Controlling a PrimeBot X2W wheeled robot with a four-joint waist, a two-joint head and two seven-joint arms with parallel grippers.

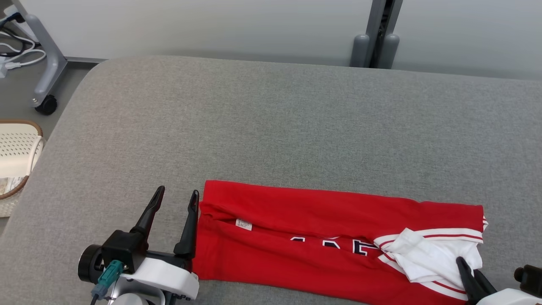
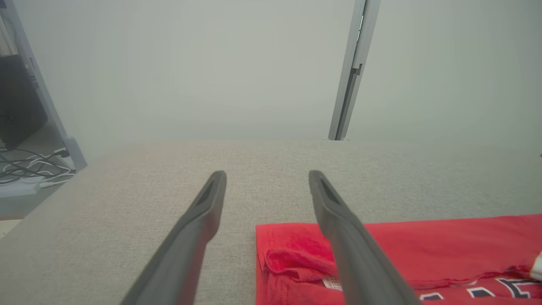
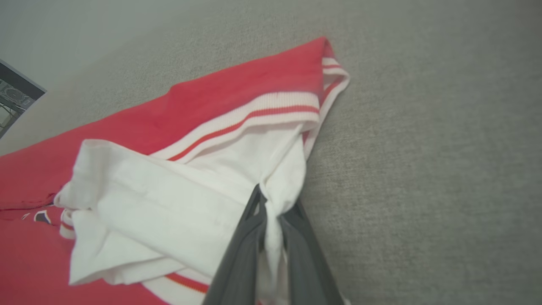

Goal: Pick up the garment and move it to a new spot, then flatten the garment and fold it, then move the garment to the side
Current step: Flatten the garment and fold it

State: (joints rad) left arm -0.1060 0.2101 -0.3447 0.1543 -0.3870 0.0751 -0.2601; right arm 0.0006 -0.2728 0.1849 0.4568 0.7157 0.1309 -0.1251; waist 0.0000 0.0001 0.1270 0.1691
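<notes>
The garment (image 1: 305, 224) is a red shirt with white, red-striped sleeves and dark lettering, folded into a long band near the front edge of the grey cushion. My left gripper (image 1: 177, 195) stands open at the garment's left end, its right finger at the hem; in the left wrist view the gripper (image 2: 267, 180) has the red hem (image 2: 288, 250) below its right finger. My right gripper (image 1: 465, 264) is shut on the bunched white sleeve at the garment's right end. The right wrist view shows that gripper (image 3: 273, 197) pinching white cloth (image 3: 169, 199) between its fingers.
The grey cushioned surface (image 1: 271, 127) stretches far behind the garment. A woven basket (image 1: 17, 161) sits off the left edge, with a wheeled stand (image 1: 44, 103) and cables (image 1: 17, 51) behind it. A grey post (image 1: 374, 42) stands against the pale wall.
</notes>
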